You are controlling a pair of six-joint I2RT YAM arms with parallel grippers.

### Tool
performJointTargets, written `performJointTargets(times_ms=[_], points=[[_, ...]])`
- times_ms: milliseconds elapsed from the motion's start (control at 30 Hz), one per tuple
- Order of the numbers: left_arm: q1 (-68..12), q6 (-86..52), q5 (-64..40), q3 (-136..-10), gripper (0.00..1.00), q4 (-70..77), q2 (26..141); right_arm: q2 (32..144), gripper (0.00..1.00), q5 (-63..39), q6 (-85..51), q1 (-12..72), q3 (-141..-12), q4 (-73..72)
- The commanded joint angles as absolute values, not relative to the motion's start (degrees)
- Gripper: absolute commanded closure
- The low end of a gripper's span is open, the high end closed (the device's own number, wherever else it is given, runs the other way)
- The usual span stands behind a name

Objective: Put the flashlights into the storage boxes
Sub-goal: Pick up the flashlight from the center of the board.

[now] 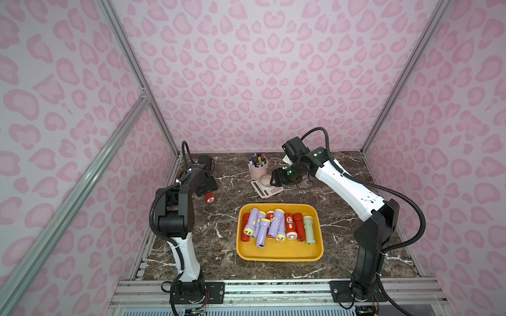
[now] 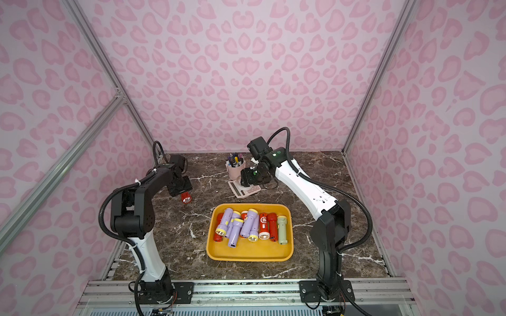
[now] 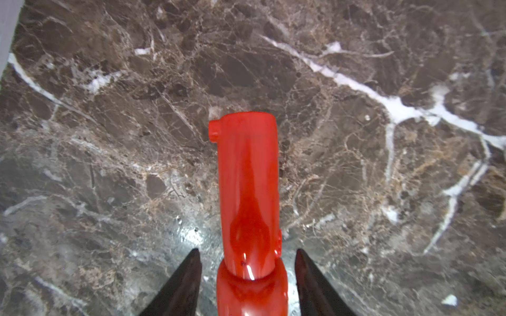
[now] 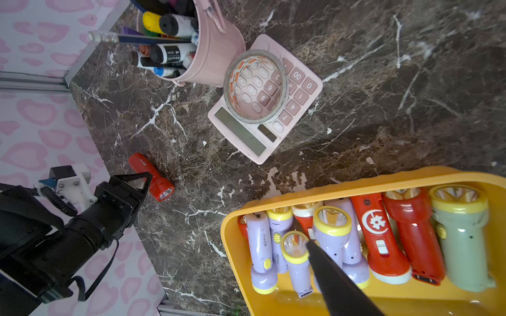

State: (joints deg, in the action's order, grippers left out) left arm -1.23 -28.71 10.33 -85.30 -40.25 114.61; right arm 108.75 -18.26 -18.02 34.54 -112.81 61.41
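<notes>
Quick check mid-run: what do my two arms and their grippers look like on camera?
Both arms are alike: the left arm and right arm mix white shells with black joint housings, each carrying a black ribbed cable fastened with white ties. Small green lights glow on the right arm. The fingers are black, tapering to points.

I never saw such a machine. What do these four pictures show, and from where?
Two robot arms work at a brown marble table. Two pictures come from one camera head above; two from cameras on the arms' wrists. A shallow yellow plastic tray holds lilac, red and pale green flashlights. Beyond it stand a pink pen cup and a flat pink calculator. The left gripper, open, straddles one red plastic flashlight on the table. The right gripper hovers near the calculator, apparently empty.
</notes>
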Motion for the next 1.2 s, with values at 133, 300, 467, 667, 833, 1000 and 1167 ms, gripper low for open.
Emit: performJointTargets(times_ms=[133, 300, 467, 667, 833, 1000, 1167], points=[[-1.1, -29.9, 8.6, -87.9, 0.45, -40.5, 118.8, 111.9, 0.35, -20.2, -15.7, 32.7, -116.9, 66.1], [-1.1, -30.0, 9.0, -86.4, 0.52, -40.0, 119.2, 112.2, 0.36, -20.1, -15.3, 32.3, -117.0, 66.8], [-1.1, -29.5, 9.1, -85.2, 0.63, -39.7, 119.0, 110.2, 0.36, -20.2, -15.6, 32.3, -113.5, 65.4], [-1.1, -29.8, 7.5, -82.7, 0.74, -39.4, 115.7, 106.4, 0.36, -19.5, -15.6, 32.3, -109.1, 64.2], [-2.7, -29.6, 8.2, -80.3, 0.74, -40.8, 109.5, 101.1, 0.36, -19.2, -15.9, 32.3, -102.1, 61.9], [-8.0, -30.5, 11.4, -78.6, 0.75, -44.0, 101.3, 94.8, 0.36, -19.2, -16.7, 32.3, -93.5, 58.5], [-14.9, -34.1, 12.5, -75.8, 0.74, -47.7, 92.7, 87.3, 0.36, -18.8, -17.2, 32.2, -85.6, 56.3]])
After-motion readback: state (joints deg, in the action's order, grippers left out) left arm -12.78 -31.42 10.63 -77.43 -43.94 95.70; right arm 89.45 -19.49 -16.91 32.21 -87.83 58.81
